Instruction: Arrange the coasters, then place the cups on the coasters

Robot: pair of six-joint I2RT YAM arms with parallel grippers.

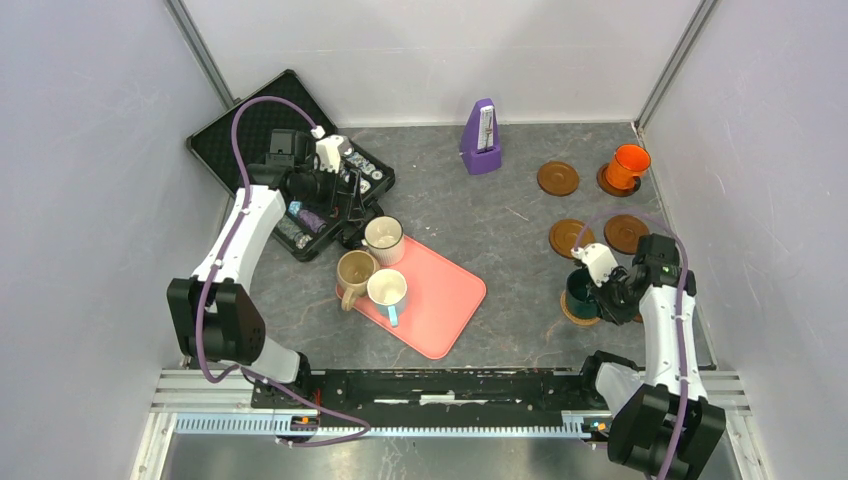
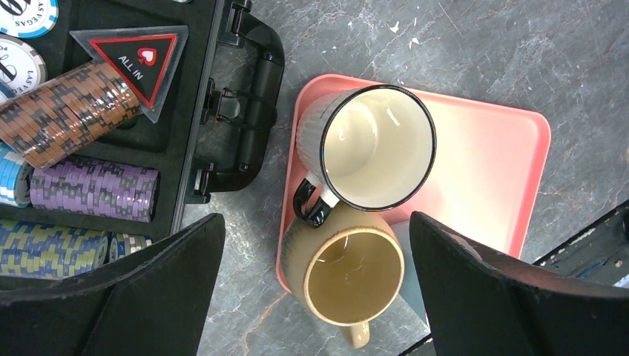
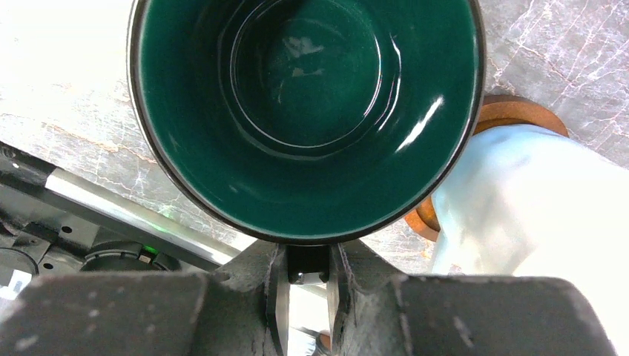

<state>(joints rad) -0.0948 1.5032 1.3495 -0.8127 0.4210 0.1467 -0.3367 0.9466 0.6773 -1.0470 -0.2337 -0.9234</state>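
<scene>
While closed, right fingers (image 3: 237,308) on mug (image 3: 304,111)

The teal mug (image 3: 308,111) hides most of its coaster (image 3: 519,113); beside the right tool (image 3: 308,282) a pale blur (image 3: 534,208) (unidentifiable) covers more.

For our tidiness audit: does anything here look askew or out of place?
Yes. In the open poker case, the brown chip stack lies slanted, while the purple chip row next to it sits straight.

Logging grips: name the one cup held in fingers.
The teal cup, handle pinched by the right fingers; the orange cup and three tray cups stand free.
</scene>
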